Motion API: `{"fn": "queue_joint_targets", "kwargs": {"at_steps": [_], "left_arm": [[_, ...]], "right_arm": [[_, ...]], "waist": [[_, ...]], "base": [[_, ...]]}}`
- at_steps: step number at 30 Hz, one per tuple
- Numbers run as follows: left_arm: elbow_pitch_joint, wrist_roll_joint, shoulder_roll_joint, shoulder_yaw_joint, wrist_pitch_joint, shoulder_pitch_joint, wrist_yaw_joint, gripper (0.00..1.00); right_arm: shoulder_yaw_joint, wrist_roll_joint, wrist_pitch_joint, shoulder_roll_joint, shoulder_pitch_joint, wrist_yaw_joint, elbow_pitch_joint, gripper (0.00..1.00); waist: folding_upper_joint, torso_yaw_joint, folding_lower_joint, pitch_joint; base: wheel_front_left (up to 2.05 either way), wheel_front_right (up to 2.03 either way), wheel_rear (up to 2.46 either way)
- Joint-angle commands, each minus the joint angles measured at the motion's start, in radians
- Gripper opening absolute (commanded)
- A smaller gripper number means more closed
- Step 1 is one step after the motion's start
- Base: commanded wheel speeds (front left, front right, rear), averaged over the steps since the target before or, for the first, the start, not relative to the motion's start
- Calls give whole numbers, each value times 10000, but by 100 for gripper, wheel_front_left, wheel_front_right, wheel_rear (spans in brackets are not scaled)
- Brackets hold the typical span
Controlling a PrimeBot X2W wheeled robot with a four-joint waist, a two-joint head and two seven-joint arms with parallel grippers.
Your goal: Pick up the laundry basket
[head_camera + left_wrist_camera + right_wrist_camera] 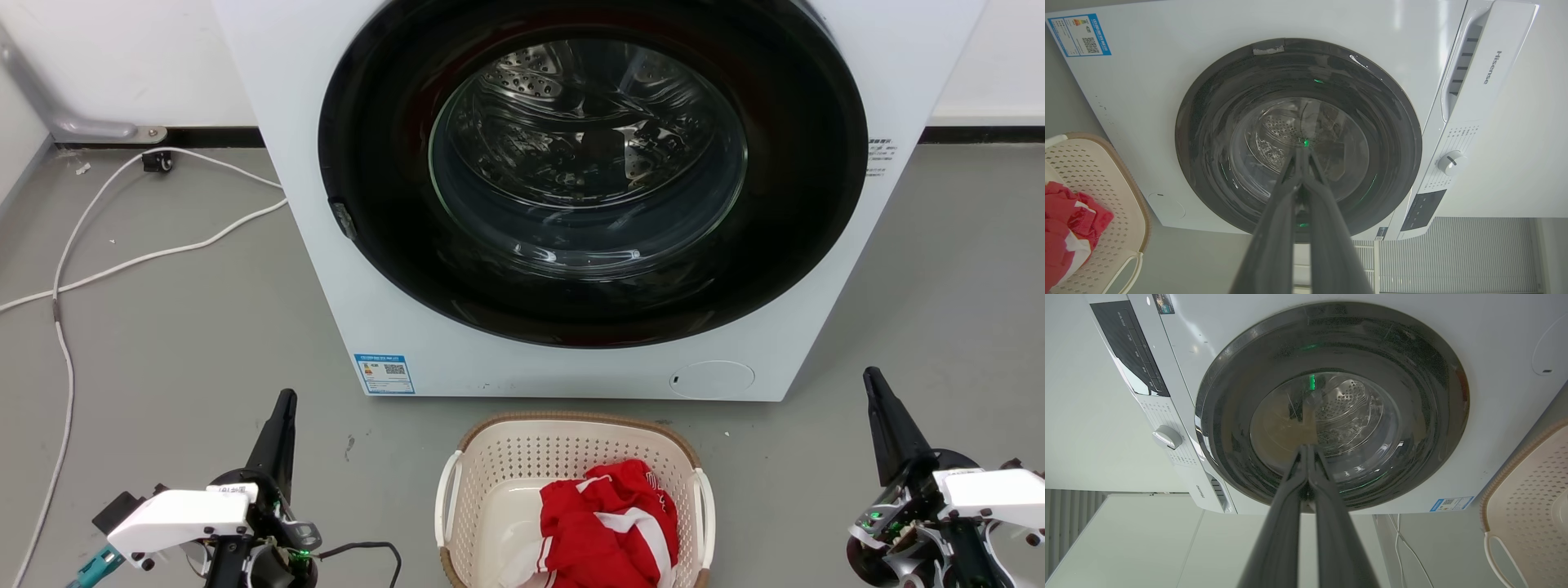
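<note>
Dark fingers on my left gripper (282, 408) and right gripper (875, 384) are clenched tip to tip on nothing; both wrist views show no gap between them. The grippers stand at the lower corners of my head view, well apart from the laundry basket (522, 457). It sits on the grey floor (204, 343) between them, with a red-and-white garment (608, 523) heaped inside. The left handle (445, 498) and right handle (704, 506), both white, each face one arm. I judge the approach has not begun. Next I need to part both pairs of fingers, bring each arm inward and down to its handle, then close and lift evenly. Just beyond the basket's far rim stands the washer (571, 371), its round door apparently closed.
</note>
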Motion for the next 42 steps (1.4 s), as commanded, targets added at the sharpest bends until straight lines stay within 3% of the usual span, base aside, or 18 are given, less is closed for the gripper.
{"fn": "queue_joint_targets", "kwargs": {"at_steps": [1,27,28,42], "left_arm": [[7,62,-1,32,52,-91,-3,0],[8,65,-27,68,75,-91,-3,0],[33,60,-23,25,30,6,-2,100],[-247,519,-21,-610,-587,-33,-2,100]], "right_arm": [[-15,-39,28,32,-116,4,11,0],[-47,-77,63,59,-121,4,13,0],[-32,-13,10,15,14,2,27,100],[252,-591,-610,-2,289,0,-196,100]], "waist": [[0,0,0,0],[0,0,0,0],[0,0,0,0],[0,9,0,6]], "base": [[0,0,0],[0,0,0],[0,0,0],[0,0,0]]}}
